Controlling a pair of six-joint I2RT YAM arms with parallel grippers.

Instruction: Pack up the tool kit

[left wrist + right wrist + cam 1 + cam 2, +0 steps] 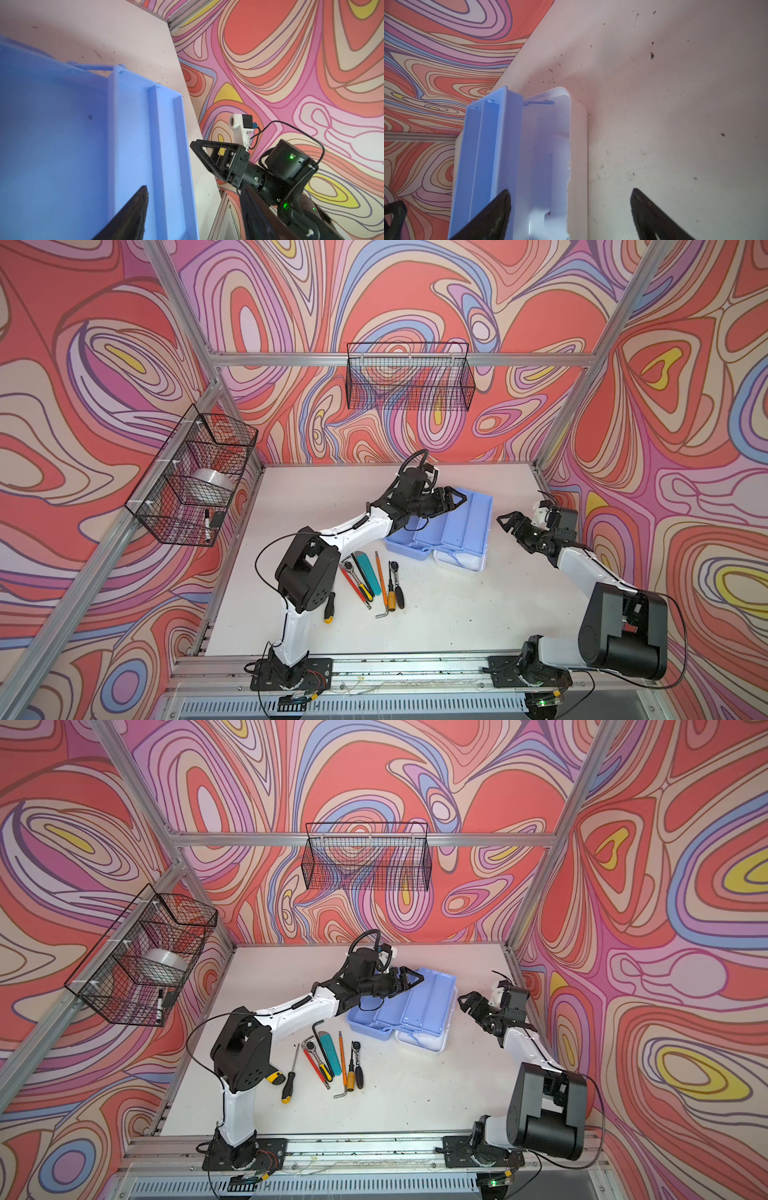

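The tool kit (453, 526) lies open right of the table's middle in both top views, its blue divided trays (419, 998) fanned out over the white lid (461, 562). My left gripper (455, 499) hangs open over the far end of the trays; in the left wrist view the blue tray (83, 145) fills the space under my left gripper (194, 190). My right gripper (505, 522) stands open just right of the kit, apart from it. In the right wrist view the lid's rim (571, 145) runs between the fingers of my right gripper (570, 197), beside a blue tray (488, 155).
Loose tools lie in front of the kit: a yellow-handled screwdriver (329, 608), a red-handled ratchet (353, 580), a teal knife (370, 572), an orange driver (381, 576), a hex key (383, 612), a black ratchet (394, 570). Wire baskets hang on the left wall (191, 481) and the back wall (409, 377).
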